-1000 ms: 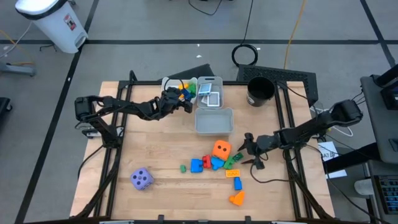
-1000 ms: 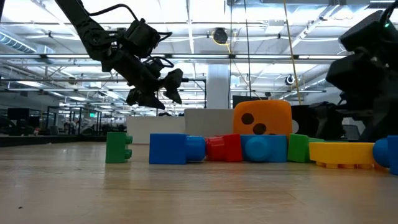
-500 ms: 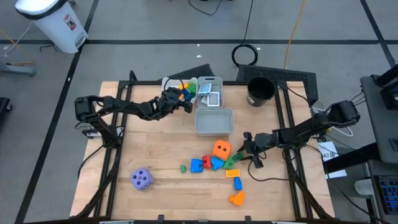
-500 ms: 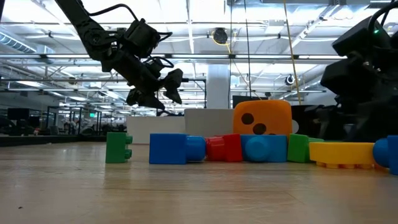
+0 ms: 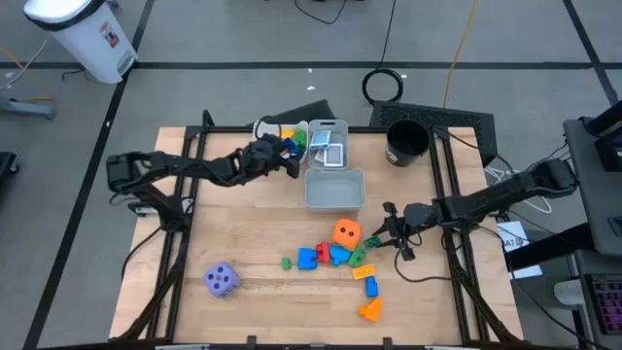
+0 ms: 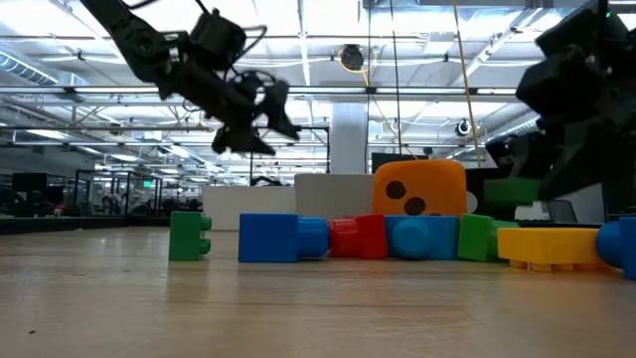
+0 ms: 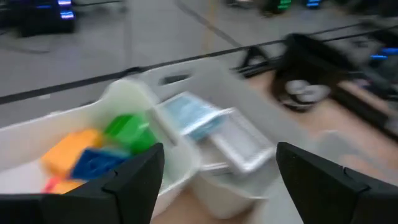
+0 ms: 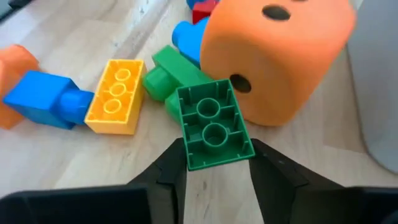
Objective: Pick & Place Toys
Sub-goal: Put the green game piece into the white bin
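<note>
Nearest the front edge of the table, the purple die [image 5: 222, 280] sits alone toward the left front corner, and an orange block [image 5: 370, 310] lies right of centre. Just behind, the loose cluster is noted: yellow block [image 5: 364, 271], blue blocks [image 5: 308, 257], a small green block [image 5: 287, 262] and the orange die [image 5: 345, 233].

Beside that die, on its right, the right hand [image 5: 389, 231] is seen closed on a green block [image 8: 213, 124], studs down, long axis along the fingers, lifted clear of the table. A second green block [image 8: 168, 78] stays touching the die underneath. Judged: the held block must travel toward the back edge, left of the hand.

In that path stands the grey bin [image 5: 334, 190], apparently empty. Behind it, the card bin [image 5: 328, 146] holds white cards, and the white bin [image 7: 74, 118] beside it holds coloured blocks. Over that bin the left hand [image 5: 289, 163] hovers, fingers spread wide, nothing held. A black cup [image 5: 406, 142] stands at the back right.
</note>
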Motion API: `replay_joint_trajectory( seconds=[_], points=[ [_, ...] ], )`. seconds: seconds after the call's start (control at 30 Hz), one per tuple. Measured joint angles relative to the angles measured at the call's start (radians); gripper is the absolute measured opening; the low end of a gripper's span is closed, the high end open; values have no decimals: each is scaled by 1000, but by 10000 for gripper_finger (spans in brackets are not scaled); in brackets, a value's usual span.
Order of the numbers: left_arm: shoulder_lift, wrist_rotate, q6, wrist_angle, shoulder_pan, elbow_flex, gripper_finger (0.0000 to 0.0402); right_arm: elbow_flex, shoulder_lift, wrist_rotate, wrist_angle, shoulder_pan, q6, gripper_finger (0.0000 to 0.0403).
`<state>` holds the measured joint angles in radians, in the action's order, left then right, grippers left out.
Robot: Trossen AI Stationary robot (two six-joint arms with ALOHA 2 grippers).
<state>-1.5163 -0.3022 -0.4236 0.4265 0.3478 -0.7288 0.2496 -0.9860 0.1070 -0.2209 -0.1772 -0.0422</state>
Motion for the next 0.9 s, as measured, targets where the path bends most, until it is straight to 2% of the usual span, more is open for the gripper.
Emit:
replay_joint_trajectory(
  seconds=[0.1,0.2,0.37,0.53,0.73,0.9],
  points=[
    [65,95,6,11,-19,0,314,13,83,-2,29,-1,3,108],
    [101,136,2,65,-56,0,308,13,142,-19,-3,-1,-12,102],
    [67,164,-29,246,-151,0,304,13,162,-217,-146,-12,-121,103],
    [7,172,-33,387,-222,-15,310,15,107,-376,-330,-34,-264,102],
    [-76,220,-33,347,-281,-122,301,117,-3,-565,-363,-56,-470,104],
    [-160,223,-25,163,-298,-290,293,202,-113,-742,-361,-62,-637,104]
  ],
)
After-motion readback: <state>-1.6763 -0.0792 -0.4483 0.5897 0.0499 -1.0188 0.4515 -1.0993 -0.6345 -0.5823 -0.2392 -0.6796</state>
